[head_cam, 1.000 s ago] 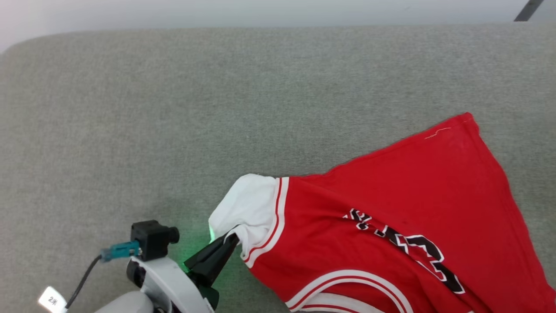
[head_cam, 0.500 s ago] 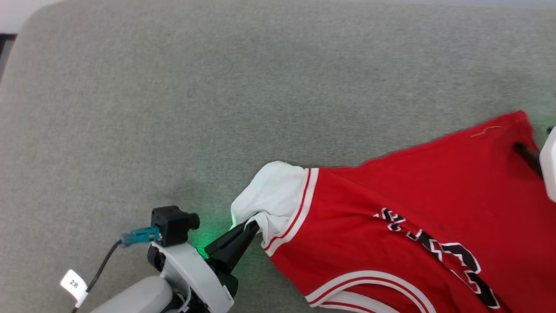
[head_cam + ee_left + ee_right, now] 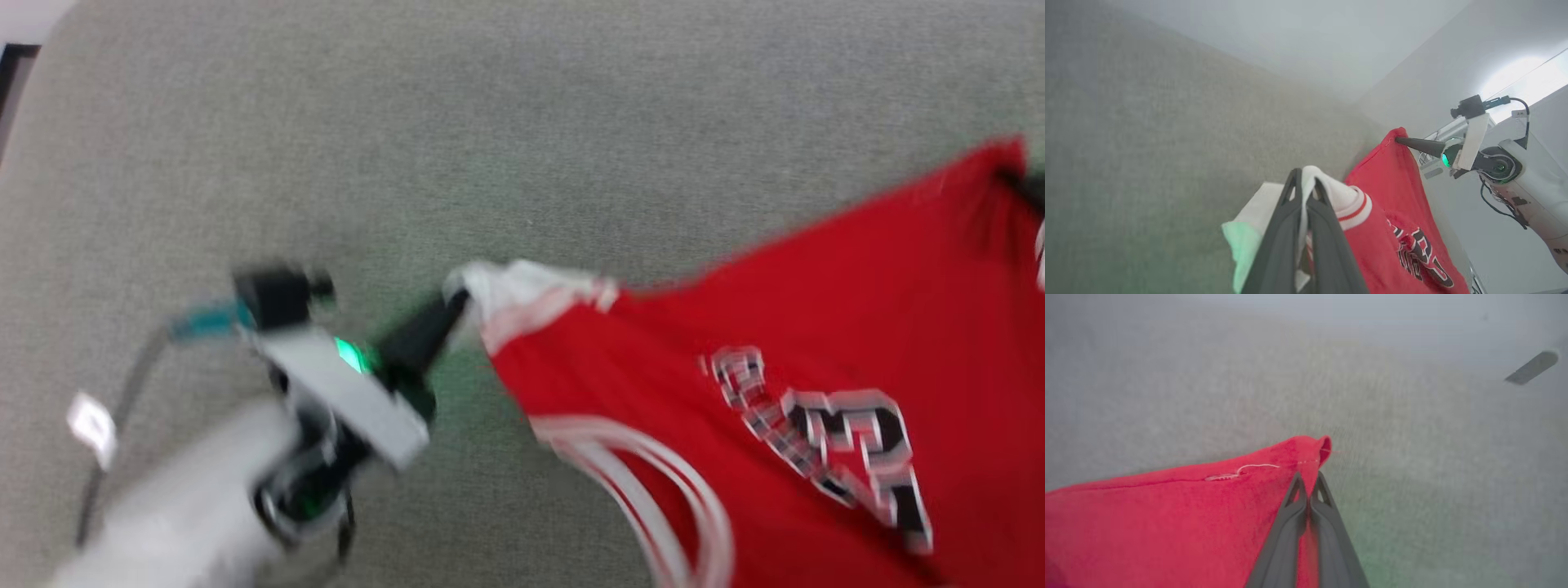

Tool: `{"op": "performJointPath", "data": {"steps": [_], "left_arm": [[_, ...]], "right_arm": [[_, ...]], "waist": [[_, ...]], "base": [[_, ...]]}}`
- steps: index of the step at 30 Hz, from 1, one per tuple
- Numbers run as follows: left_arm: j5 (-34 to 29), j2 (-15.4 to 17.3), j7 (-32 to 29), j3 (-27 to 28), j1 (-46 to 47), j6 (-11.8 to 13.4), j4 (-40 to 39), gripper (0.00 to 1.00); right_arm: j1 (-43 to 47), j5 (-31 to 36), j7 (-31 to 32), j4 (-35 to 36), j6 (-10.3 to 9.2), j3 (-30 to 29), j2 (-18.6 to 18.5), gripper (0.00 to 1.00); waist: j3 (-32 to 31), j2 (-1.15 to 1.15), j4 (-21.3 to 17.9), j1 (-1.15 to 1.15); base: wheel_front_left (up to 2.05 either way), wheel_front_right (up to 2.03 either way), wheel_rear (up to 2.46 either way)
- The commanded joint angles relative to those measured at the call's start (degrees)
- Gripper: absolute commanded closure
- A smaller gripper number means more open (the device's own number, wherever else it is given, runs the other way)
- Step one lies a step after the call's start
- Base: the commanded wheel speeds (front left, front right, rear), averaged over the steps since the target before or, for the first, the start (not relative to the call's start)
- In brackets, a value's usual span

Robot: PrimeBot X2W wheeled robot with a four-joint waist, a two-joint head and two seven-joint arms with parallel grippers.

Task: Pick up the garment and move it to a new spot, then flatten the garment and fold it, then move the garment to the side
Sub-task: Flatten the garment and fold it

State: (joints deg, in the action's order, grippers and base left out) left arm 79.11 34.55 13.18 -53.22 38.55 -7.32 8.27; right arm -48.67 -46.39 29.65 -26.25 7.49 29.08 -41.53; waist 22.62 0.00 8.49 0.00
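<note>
The garment [image 3: 800, 327] is a red shirt with white sleeves and a black number, stretched across the right of the grey surface and lifted off it between two grips. My left gripper [image 3: 459, 300] is shut on the white sleeve [image 3: 522, 294]; in the left wrist view the sleeve cloth [image 3: 1331, 196] is pinched between the dark fingers [image 3: 1327, 241]. My right gripper [image 3: 1308, 482] is shut on the red hem corner [image 3: 1306, 457], also seen at the far right as the right gripper [image 3: 1399, 140] biting the garment [image 3: 1392, 175]. The head view is blurred.
A grey fabric-covered surface [image 3: 408, 147] runs under everything, with its rounded far-left corner [image 3: 49, 49] and a dark strip beyond it. A pale wall [image 3: 1331, 41] lies behind. A dark bar [image 3: 1531, 367] shows at the far right in the right wrist view.
The right gripper has closed on the red hem corner. The left gripper has risen and carried the white sleeve up, so the shirt now hangs taut between both. The head camera also shifted.
</note>
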Motion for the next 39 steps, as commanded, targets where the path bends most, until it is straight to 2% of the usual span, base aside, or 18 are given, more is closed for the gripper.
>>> {"op": "performJointPath", "data": {"steps": [1,5,10,16,20,25,30,34,39], "left_arm": [[0.83,0.1,-0.57,0.87,2.78,-0.24,0.49,1.0],[4.84,-0.85,-5.05,4.09,13.93,-0.24,4.63,1.0],[7.57,-2.17,-9.01,10.12,31.54,-0.23,14.98,1.0],[4.12,-4.91,-5.21,14.66,51.21,-0.06,28.04,1.0],[4.53,-6.14,-3.01,15.76,55.81,-0.06,31.45,1.0],[6.64,-6.7,-4.06,13.07,48.51,-0.07,28.5,1.0],[9.85,-6.6,-0.95,11.65,33.14,-0.08,20.74,1.0],[11.75,-5.45,0.43,10.65,19.69,-0.09,11.96,1.0],[12.38,-2.99,1.49,11.66,6.0,-0.1,2.18,1.0]], "right_arm": [[-2.17,0.02,-1.83,-0.88,0.0,-1.11,0.62,1.0],[-10.34,3.95,-9.68,-6.06,-0.01,-5.46,2.73,1.0],[-24.26,10.78,-18.85,-15.44,-0.04,-12.99,7.4,1.0],[-38.54,18.26,-28.24,-24.82,-0.06,-20.13,12.23,1.0],[-42.22,20.87,-30.87,-29.92,-0.1,-22.02,14.42,1.0],[-38.05,19.27,-30.05,-33.29,-0.05,-19.37,16.49,1.0],[-26.85,13.54,-27.32,-29.47,-0.05,-12.7,15.71,1.0],[-15.1,7.13,-25.39,-21.33,-0.04,-7.35,11.37,1.0],[-0.61,-1.51,-23.3,-8.39,-0.04,-5.24,3.77,1.0]], "waist": [[-0.09,0.0,-0.53,0.0],[0.35,0.0,-1.46,0.0],[1.45,0.0,-3.87,0.0],[1.75,0.0,-6.0,0.0],[1.52,0.0,-6.69,0.0],[1.4,0.0,-6.85,0.0],[1.44,0.0,-6.65,0.0],[1.27,0.0,-6.32,0.0],[0.26,0.0,-6.13,0.0]], "base": [[0.0,0.0,0.0],[0.0,0.0,0.0],[0.0,0.0,0.0],[0.0,0.0,0.0],[0.0,0.0,0.0],[0.0,0.0,0.0],[0.0,0.0,0.0],[0.0,0.0,0.0],[0.0,0.0,0.0]]}}
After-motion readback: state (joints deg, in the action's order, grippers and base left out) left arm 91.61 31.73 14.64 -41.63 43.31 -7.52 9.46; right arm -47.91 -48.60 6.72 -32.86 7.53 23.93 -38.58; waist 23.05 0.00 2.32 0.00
